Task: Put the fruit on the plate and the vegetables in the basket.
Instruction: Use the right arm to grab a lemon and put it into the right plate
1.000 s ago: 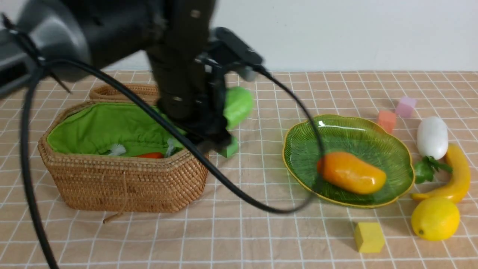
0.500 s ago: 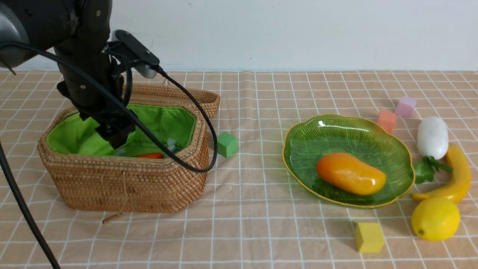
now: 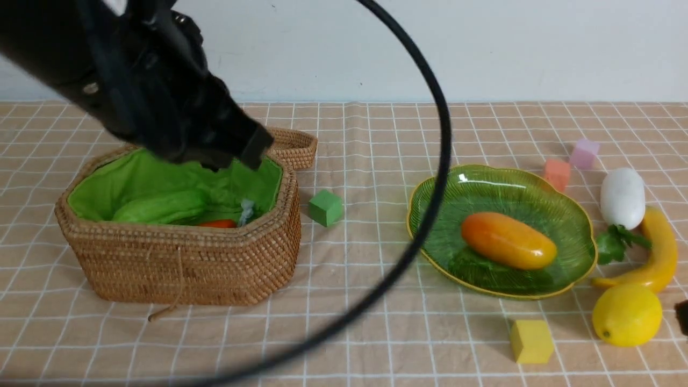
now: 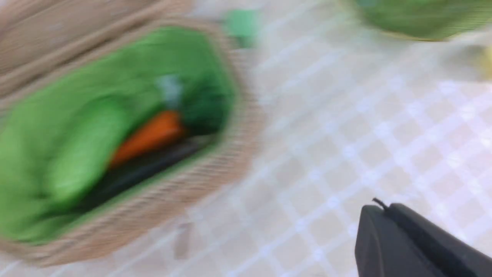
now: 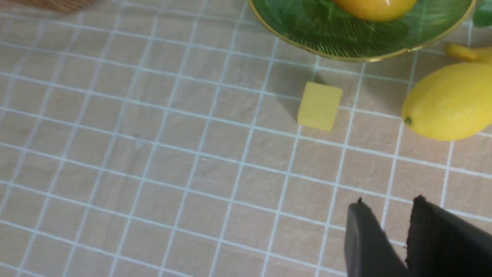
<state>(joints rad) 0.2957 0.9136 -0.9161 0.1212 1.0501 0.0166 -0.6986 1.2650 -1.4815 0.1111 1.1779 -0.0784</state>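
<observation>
The front view looks forward and slightly down across the whole checked tablecloth (image 3: 344, 322) to the white wall. The blurred left wrist view looks down on the woven brown basket (image 4: 215, 169). The right wrist view sits close above the cloth, sharing the yellow foam cube (image 5: 319, 105) and round yellow lemon (image 5: 449, 100) with the front view's lower right.

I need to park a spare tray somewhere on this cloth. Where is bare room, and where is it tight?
Free: the stretch between the basket and the plate, nearer than the green cube, and the near strip left of the yellow cube. Crowded: right of the plate, where radish, banana and lemon cluster.
</observation>
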